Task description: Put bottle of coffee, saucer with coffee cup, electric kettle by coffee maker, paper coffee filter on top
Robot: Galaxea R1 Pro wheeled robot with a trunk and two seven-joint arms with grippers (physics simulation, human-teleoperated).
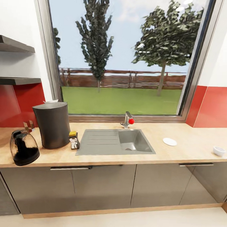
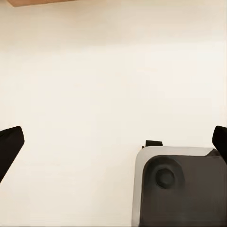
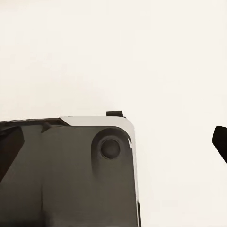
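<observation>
The paper coffee filter point(image 1: 51, 101) barely peeks above the coffee maker point(image 1: 53, 124); the small bottle's point(image 1: 73, 140) label is unreadable.

The dark cylindrical coffee maker point(image 1: 53, 124) stood upright on the wooden countertop point(image 1: 191, 142), a paper filter point(image 1: 50, 100) peeking above it. The kettle point(image 1: 24, 147) sat just left, the coffee bottle point(image 1: 73, 140) right. The white saucer point(image 1: 169, 141) and cup point(image 1: 219, 151) lay apart, beyond the sink.

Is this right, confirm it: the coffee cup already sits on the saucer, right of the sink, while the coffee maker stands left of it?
Not quite. The head view shows the coffee cup sitting apart from the saucer, on the countertop further right, near its edge. The rest holds: both lie right of the sink, and the coffee maker stands left of it.
</observation>
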